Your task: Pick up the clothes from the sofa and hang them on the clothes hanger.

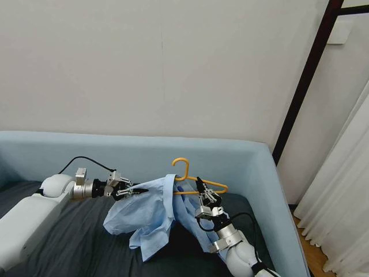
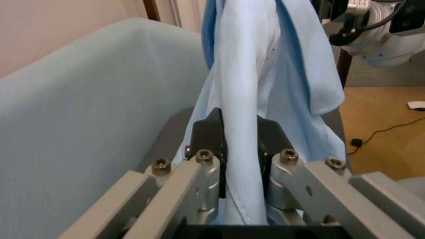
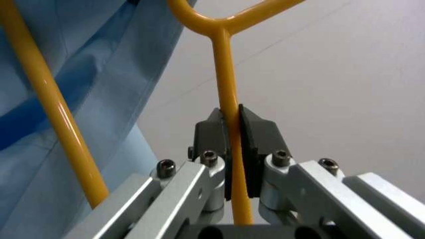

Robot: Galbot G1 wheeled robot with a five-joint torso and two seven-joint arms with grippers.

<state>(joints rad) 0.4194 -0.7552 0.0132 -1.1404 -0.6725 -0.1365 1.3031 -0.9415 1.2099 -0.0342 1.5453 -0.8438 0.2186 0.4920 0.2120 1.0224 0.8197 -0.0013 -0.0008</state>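
Observation:
A light blue shirt [image 1: 147, 216] hangs over one shoulder of a yellow clothes hanger [image 1: 193, 179] above the sofa seat. My left gripper [image 1: 134, 190] comes in from the left and is shut on a fold of the shirt [image 2: 242, 124]; the cloth runs up between its dark pads [image 2: 273, 137]. My right gripper [image 1: 202, 193] rises from the lower right and is shut on the hanger's upper sloping arm near the hook, holding the hanger upright. In the right wrist view the shirt [image 3: 79, 74] drapes over the hanger's far arm.
The light blue sofa back [image 1: 115, 153] runs behind both grippers, with the dark grey seat cushion [image 1: 69, 242] below. A dark door frame [image 1: 302, 86] and white curtains [image 1: 343, 202] stand at the right. A plain wall is behind.

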